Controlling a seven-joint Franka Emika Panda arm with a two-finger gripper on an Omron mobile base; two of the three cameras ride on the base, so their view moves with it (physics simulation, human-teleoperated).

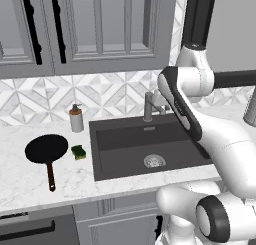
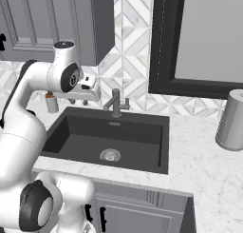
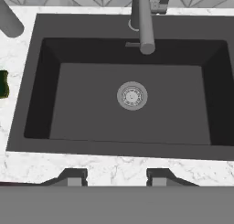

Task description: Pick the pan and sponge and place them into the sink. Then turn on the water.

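**Gripper over sink; pan and sponge on left counter**

Hand view, nearest: gripper [image 3: 116,177] hangs above the sink's front rim, fingers apart, nothing between them. Below lies the sink [image 3: 32,104], with drain strainer [image 3: 132,95] at mid-floor and the faucet [image 3: 143,22] spout reaching over the back wall. The sponge [image 3: 3,84] is cut by the left edge.

Left base view shows it whole: sponge [image 1: 78,151] on the marble counter [image 1: 30,181], just left of the sink [image 1: 100,159]. The pan [image 1: 46,149] is beside it, handle toward the counter's front edge. Soap dispenser [image 1: 76,118] stands behind.

Right base view adds a grey canister [image 2: 231,120] well right of the sink [image 2: 156,146].
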